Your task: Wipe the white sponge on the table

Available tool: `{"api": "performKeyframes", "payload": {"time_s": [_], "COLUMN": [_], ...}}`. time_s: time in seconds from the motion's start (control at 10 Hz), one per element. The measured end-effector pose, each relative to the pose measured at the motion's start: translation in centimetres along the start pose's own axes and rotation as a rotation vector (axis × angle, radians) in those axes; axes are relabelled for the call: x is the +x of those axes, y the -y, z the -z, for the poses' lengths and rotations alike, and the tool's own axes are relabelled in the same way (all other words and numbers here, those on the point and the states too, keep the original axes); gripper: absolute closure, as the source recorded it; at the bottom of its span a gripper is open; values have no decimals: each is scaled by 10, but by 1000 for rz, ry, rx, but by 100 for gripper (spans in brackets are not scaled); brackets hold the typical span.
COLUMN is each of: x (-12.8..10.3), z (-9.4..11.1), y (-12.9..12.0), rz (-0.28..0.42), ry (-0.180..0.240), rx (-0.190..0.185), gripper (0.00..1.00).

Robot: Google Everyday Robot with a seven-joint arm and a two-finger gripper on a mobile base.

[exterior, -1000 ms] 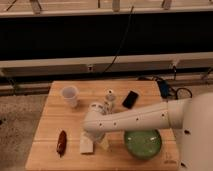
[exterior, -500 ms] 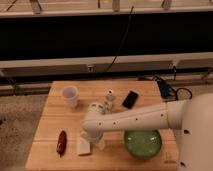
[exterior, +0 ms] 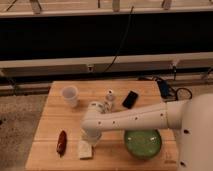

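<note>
The white sponge lies flat near the front edge of the light-brown wooden table, left of centre. My gripper points down from the white arm, which reaches in from the right. The gripper sits at the sponge's far edge and hides part of it. I cannot tell if it touches the sponge.
A white plastic cup stands at the back left. A small white bottle-like figure and a black phone are at the back centre. A green bowl sits front right and a red-brown object front left.
The gripper has moved slightly left at the sponge, and the sponge has shifted a little toward the front edge. Nothing else moved.
</note>
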Motion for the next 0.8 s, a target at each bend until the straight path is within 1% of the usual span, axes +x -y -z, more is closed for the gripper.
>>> {"api": "performKeyframes", "payload": {"time_s": [0.1,0.2,0.3,0.4,0.5,0.6,0.7,0.8], "x": [0,1,4,5,15,25,33,47], "z": [1,2,8,12,36,50,58,68], "y": [-1,-2,-5,-6,-14,-25,-34,-45], "rz": [0,0,-14,-19,-56,-87,-116,-155], "ry": [-1,-5,-25,-32,-76,-101,-120,-151], "rx": [-2,-4,-5,-4,8,14,21,36], "gripper": [99,100,100,100,100,100,100,100]}}
